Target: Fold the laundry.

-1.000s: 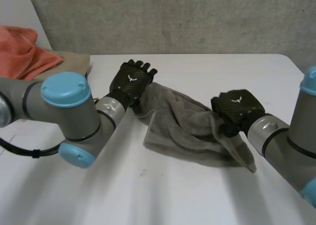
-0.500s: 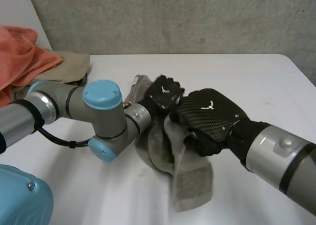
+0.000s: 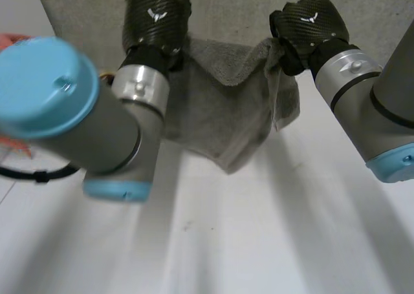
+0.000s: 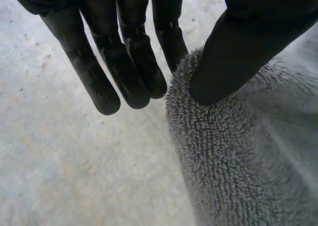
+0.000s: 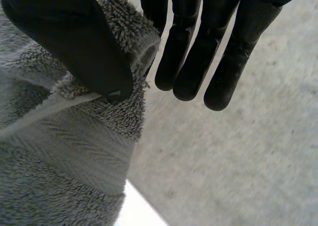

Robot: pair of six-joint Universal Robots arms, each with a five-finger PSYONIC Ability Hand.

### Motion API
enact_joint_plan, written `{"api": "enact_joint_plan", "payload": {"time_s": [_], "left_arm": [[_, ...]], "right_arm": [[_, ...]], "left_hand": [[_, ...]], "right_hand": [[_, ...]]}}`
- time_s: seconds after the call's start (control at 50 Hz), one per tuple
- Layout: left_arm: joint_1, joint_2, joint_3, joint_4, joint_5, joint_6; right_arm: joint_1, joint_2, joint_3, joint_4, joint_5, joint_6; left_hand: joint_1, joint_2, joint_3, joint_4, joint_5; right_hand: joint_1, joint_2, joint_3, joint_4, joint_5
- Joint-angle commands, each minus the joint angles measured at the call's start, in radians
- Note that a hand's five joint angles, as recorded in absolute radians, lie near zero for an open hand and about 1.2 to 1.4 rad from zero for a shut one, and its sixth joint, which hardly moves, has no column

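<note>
Aloft, the left hand [image 3: 155, 17] and right hand [image 3: 309, 22] each pinch the grey towel [image 3: 220, 116].

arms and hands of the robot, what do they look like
The left hand and right hand are black, with a woven carbon look and a small white emblem on each back. The left arm and right arm are thick grey tubes with silvery wrist cuffs and light-blue caps on the joints.
</note>
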Motion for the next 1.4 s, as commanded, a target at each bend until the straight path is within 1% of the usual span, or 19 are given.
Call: {"api": "enact_joint_plan", "payload": {"time_s": [0.02,0.06,0.1,0.14,0.16,0.18,0.28,0.36,0.44,0.46,0.54,0.62,0.84,0.96,1.22,1.28,1.3,1.32,1.4], "left_arm": [[-0.063,0.044,-0.241,0.004,-0.017,-0.008],[-0.089,0.024,-0.269,0.002,-0.017,-0.009],[-0.125,-0.03,-0.287,0.001,-0.016,-0.017],[-0.138,-0.062,-0.291,-0.002,-0.014,-0.025],[-0.139,-0.083,-0.291,-0.019,-0.014,-0.032],[-0.139,-0.089,-0.289,-0.031,-0.014,-0.035],[-0.118,-0.071,-0.269,-0.123,-0.005,-0.041],[0.001,0.005,-0.254,-0.146,0.022,-0.038],[0.133,0.032,-0.248,-0.151,0.194,-0.029],[0.181,0.032,-0.237,-0.153,0.287,-0.029],[0.253,-0.006,-0.18,-0.189,0.494,-0.029],[0.296,-0.1,-0.095,-0.232,0.6,-0.028],[0.301,-0.306,0.096,-0.295,0.765,0.011],[0.283,-0.355,0.114,-0.324,0.769,0.081],[0.23,-0.481,0.156,-0.343,0.763,0.097],[0.23,-0.502,0.186,-0.344,0.737,0.095],[0.229,-0.507,0.199,-0.34,0.71,0.097],[0.229,-0.504,0.2,-0.337,0.693,0.095],[0.218,-0.464,0.196,-0.308,0.566,0.084]], "right_arm": [[0.002,0.001,0.125,-0.036,-0.032,-0.121],[0.002,0.019,0.148,-0.02,-0.038,-0.164],[0.0,0.07,0.171,0.021,-0.041,-0.23],[-0.001,0.098,0.183,0.053,-0.04,-0.265],[-0.001,0.122,0.192,0.087,-0.035,-0.295],[-0.003,0.13,0.2,0.104,-0.032,-0.306],[-0.012,0.133,0.255,0.129,-0.041,-0.3],[-0.01,0.13,0.31,0.126,-0.05,-0.299],[-0.012,0.082,0.381,0.124,-0.069,-0.303],[-0.012,0.058,0.408,0.118,-0.085,-0.303],[-0.017,0.024,0.47,0.097,-0.132,-0.308],[-0.02,-0.003,0.507,0.089,-0.152,-0.308],[-0.044,-0.013,0.539,0.087,-0.152,-0.303],[-0.052,-0.014,0.538,0.09,-0.142,-0.3],[-0.07,-0.014,0.531,0.092,-0.139,-0.299],[-0.072,-0.013,0.53,0.093,-0.136,-0.299],[-0.072,-0.013,0.528,0.093,-0.136,-0.299],[-0.073,-0.013,0.525,0.096,-0.135,-0.299],[-0.096,-0.014,0.513,0.101,-0.132,-0.3]], "left_hand": [[0.269,0.204,0.21,0.2,0.263],[0.269,0.204,0.21,0.2,0.263],[0.094,0.029,0.035,0.025,0.088],[-0.228,-0.293,-0.287,-0.297,-0.234],[-0.585,-0.65,-0.643,-0.653,-0.591],[-0.658,-0.723,-0.717,-0.727,-0.664],[-0.878,-0.943,-0.937,-0.947,-0.884],[-0.923,-0.988,-0.982,-0.992,-0.929],[-0.914,-0.979,-0.973,-0.983,-0.92],[-0.914,-0.979,-0.973,-0.983,-0.92],[-0.899,-0.965,-0.958,-0.968,-0.905],[-0.893,-0.959,-0.952,-0.962,-0.9],[-0.759,-0.824,-0.817,-0.827,-0.765],[-0.673,-0.739,-0.732,-0.742,-0.679],[-0.456,-0.522,-0.515,-0.525,-0.462],[-0.114,-0.179,-0.173,-0.183,-0.12],[0.169,0.104,0.11,0.101,0.163],[0.268,0.203,0.209,0.199,0.262],[0.269,0.204,0.21,0.2,0.263]], "right_hand": [[0.449,0.232,0.214,0.21,0.249],[0.449,0.232,0.214,0.21,0.249],[0.449,0.232,0.214,0.21,0.249],[0.449,0.232,0.214,0.21,0.249],[0.449,0.232,0.214,0.21,0.249],[0.449,0.232,0.214,0.21,0.249],[0.449,0.232,0.214,0.21,0.249],[0.449,0.232,0.214,0.21,0.249],[0.449,0.232,0.214,0.21,0.249],[0.449,0.232,0.214,0.21,0.249],[0.449,0.232,0.214,0.21,0.249],[0.449,0.232,0.214,0.21,0.249],[0.449,0.232,0.214,0.21,0.249],[0.449,0.232,0.214,0.21,0.249],[0.449,0.232,0.214,0.21,0.249],[0.449,0.232,0.214,0.21,0.249],[0.449,0.232,0.214,0.21,0.249],[0.449,0.232,0.214,0.21,0.249],[0.449,0.232,0.214,0.21,0.249]]}}
